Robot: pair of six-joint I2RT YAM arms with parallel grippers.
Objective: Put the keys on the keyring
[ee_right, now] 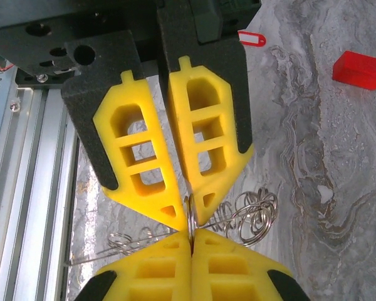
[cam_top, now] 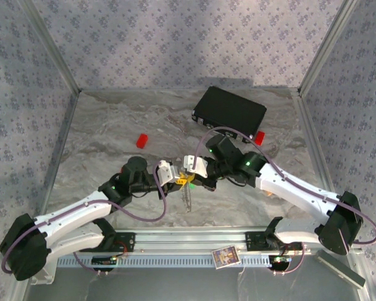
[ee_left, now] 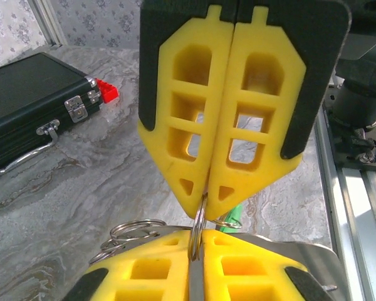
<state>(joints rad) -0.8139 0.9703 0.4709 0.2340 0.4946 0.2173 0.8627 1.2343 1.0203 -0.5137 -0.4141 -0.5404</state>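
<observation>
Marbled grey surface (cam_top: 113, 119), and above it the left end effector (ee_left: 196, 241) and right end effector (ee_right: 191, 237) sat tip to tip, both clenched on the keyring (ee_right: 190, 216).

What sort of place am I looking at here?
Most likely a robotics lab test cell: a left arm and right arm bolted to an aluminium rail, a marbled tabletop, and patterned walls enclosing it.

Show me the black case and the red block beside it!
black case (ee_left: 26, 83): left wrist view, on its lid.
red block (ee_left: 108, 92): left wrist view, on its top face.
</observation>
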